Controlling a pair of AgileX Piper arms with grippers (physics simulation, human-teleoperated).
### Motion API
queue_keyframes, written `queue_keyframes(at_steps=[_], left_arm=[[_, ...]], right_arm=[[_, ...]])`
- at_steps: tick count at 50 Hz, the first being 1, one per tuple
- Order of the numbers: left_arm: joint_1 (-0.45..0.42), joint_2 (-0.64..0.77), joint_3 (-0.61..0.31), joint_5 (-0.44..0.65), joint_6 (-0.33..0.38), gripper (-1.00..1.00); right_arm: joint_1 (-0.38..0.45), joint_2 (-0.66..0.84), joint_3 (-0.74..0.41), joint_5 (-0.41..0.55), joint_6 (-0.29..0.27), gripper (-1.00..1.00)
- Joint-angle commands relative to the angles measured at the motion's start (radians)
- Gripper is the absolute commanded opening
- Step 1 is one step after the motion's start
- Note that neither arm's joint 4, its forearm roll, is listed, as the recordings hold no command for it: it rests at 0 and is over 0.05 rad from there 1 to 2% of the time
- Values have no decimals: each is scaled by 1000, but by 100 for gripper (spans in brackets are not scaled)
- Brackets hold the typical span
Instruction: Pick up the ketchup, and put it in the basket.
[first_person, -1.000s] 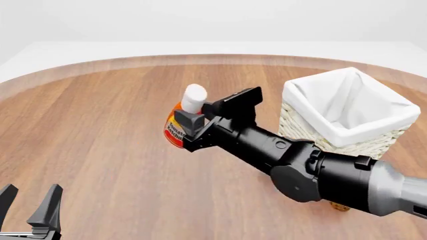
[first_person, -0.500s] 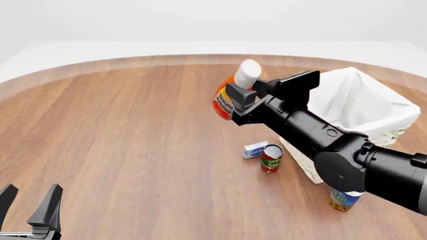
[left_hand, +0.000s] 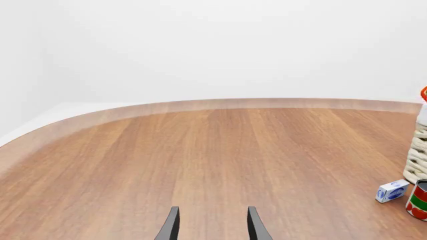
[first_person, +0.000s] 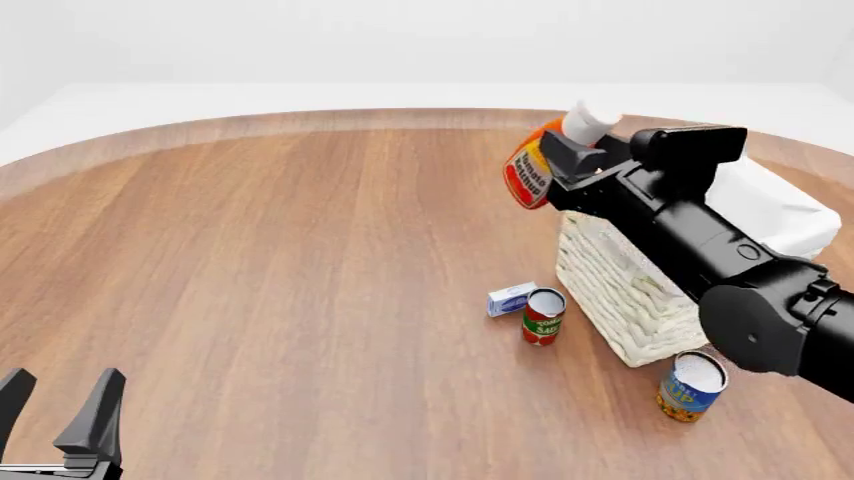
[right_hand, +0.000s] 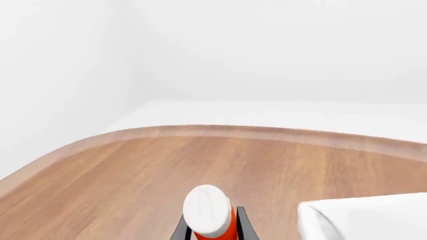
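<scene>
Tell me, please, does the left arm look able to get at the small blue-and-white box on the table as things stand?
Probably yes. The left gripper sits open and empty at the near left, and only bare table lies between it and the small box. The red-and-green can stands close beside the box, so the approach needs care.

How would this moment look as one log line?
right gripper: holds ketchup aloft beside basket | left gripper: open, idle | not yet dropped

I see the red-orange ketchup (first_person: 533, 172) with white cap and dark-lettered label, the cream woven basket (first_person: 627, 290) lined white, a red-and-green can (first_person: 542, 317), a blue-and-orange can (first_person: 689, 388), my warm brown wood-grain desk (first_person: 267, 260).
</scene>
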Motion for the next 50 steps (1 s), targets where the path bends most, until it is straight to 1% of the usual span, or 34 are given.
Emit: queue_keyframes(at_steps=[1, 3, 7, 16, 21, 23, 27, 34, 35, 43, 44, 50], left_arm=[[0, 0, 0, 0, 0, 100], [0, 0, 0, 0, 0, 100], [0, 0, 0, 0, 0, 100], [0, 0, 0, 0, 0, 100], [0, 0, 0, 0, 0, 100], [0, 0, 0, 0, 0, 100], [0, 0, 0, 0, 0, 100], [0, 0, 0, 0, 0, 100], [0, 0, 0, 0, 0, 100], [0, 0, 0, 0, 0, 100], [0, 0, 0, 0, 0, 100], [0, 0, 0, 0, 0, 100]], right_arm=[[-115, -50, 17, 1, 52, -100], [-144, -58, 23, 0, 64, -100], [-195, -80, 40, -4, 69, -100], [-259, -98, 60, -13, 80, -100], [-313, -114, 69, -8, 94, -100], [-337, -120, 74, -8, 91, -100], [-360, -124, 74, -6, 100, -100], [-435, -132, 70, 16, 56, -100], [-429, -118, 65, 14, 65, -100], [-458, -99, 60, 25, 55, -100], [-459, -82, 52, 27, 45, -100], [-463, -48, 42, 31, 31, -100]])
